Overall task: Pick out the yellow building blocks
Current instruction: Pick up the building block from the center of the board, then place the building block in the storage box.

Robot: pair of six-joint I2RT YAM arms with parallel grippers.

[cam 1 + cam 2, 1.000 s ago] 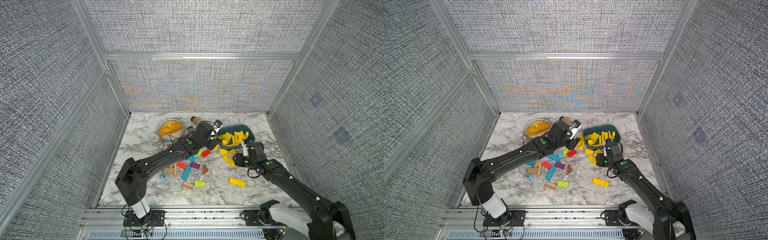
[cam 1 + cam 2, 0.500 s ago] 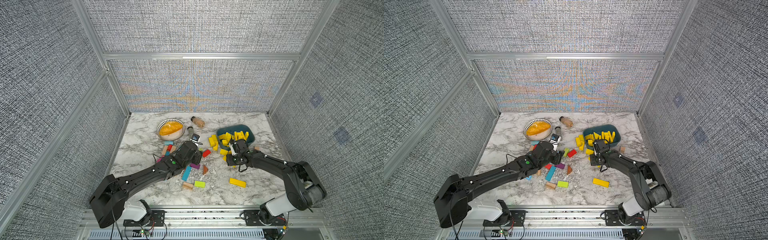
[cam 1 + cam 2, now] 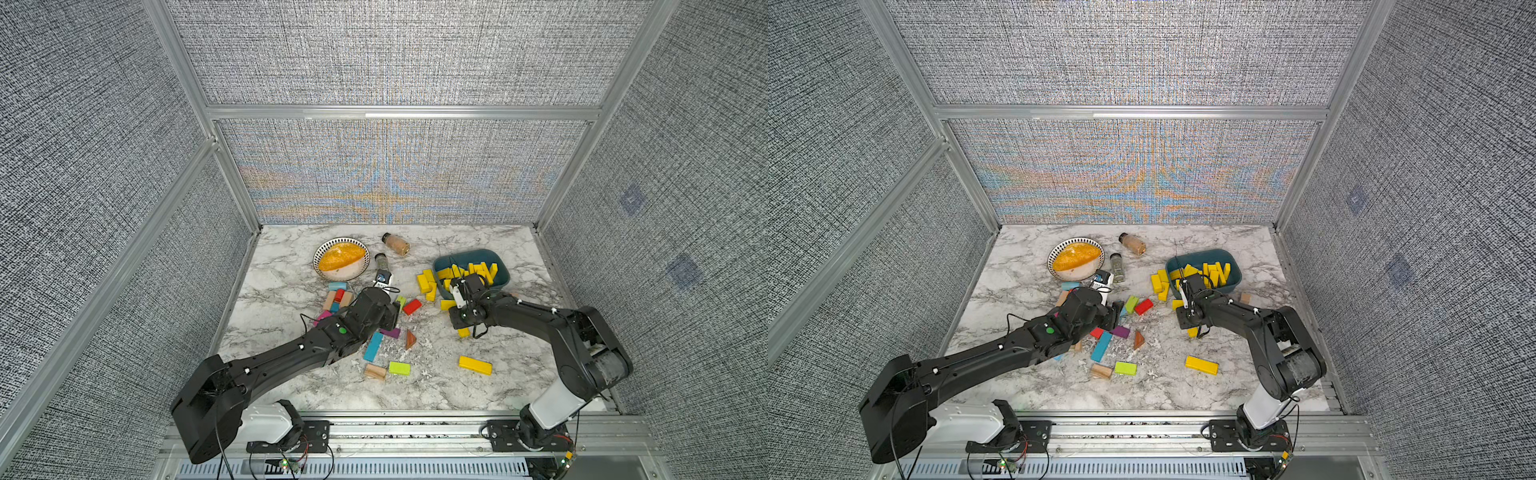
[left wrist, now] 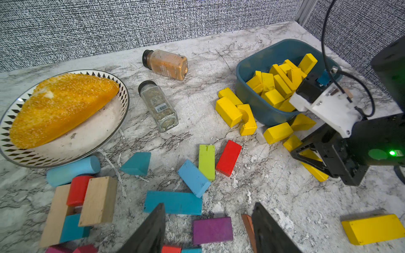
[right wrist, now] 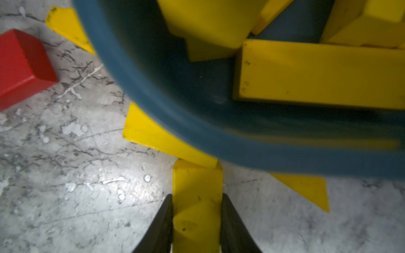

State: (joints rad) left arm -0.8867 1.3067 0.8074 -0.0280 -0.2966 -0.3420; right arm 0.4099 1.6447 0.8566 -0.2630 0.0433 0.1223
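Both arms reach low and forward.
Left claw [image 4: 208, 227] gapes apart; right claw [image 5: 196, 219] pinches a yellow bar [image 5: 197, 197].

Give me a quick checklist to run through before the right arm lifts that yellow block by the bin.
1. Right tool closed on the yellow wooden bar block: ok, both fingers touch its sides.
2. Block free to lift: cannot tell, its far end meets another yellow block lying partly under the bin's rim.
3. Teal plastic bin has room: ok, though already piled.
4. Left tool out of the way: ok, open over the mixed-colour blocks.
5. Yellow blocks left on the marble table: not ok, several remain, including a long yellow bar.
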